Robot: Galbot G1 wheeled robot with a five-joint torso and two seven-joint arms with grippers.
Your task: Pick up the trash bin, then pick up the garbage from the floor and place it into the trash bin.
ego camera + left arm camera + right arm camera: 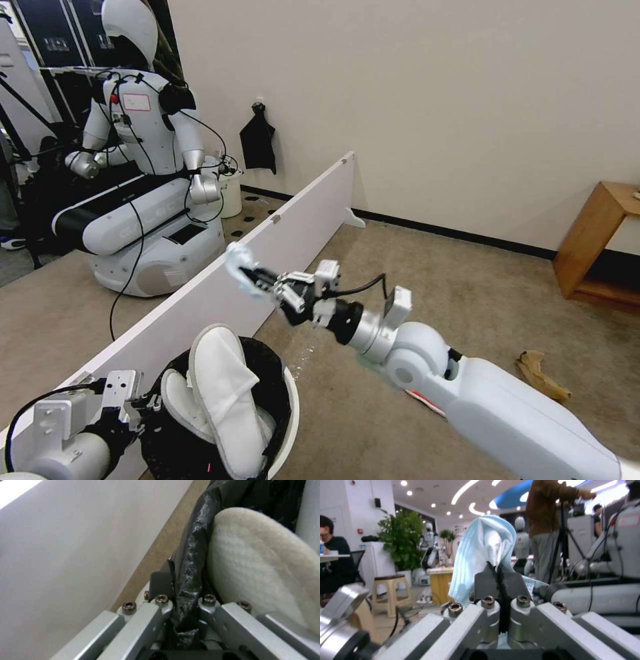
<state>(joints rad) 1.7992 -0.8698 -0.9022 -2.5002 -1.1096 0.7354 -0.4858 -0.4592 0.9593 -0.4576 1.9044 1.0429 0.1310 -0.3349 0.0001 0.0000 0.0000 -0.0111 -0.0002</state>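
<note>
The round white plastic trash bin [288, 407] lined with black bag is held at its rim by the left gripper [186, 590], jaws clamped. Two white slippers [227, 393] stand inside it. Above the bin, one crumpled pale-blue face mask [483, 552] is pinched in the right gripper [257, 279]. One crumpled brown paper bag [541, 377] lies on the beige carpet floor [467, 300], well apart from the bin.

A plain pale wall [433, 100] with dark skirting meets beige carpet [433, 293]; a low white partition board [220, 287] crosses diagonally, a wooden side table [597, 240] opposite.

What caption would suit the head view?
Right gripper lifts a pale blue face mask while left gripper holds the slipper-filled trash bin.
</note>
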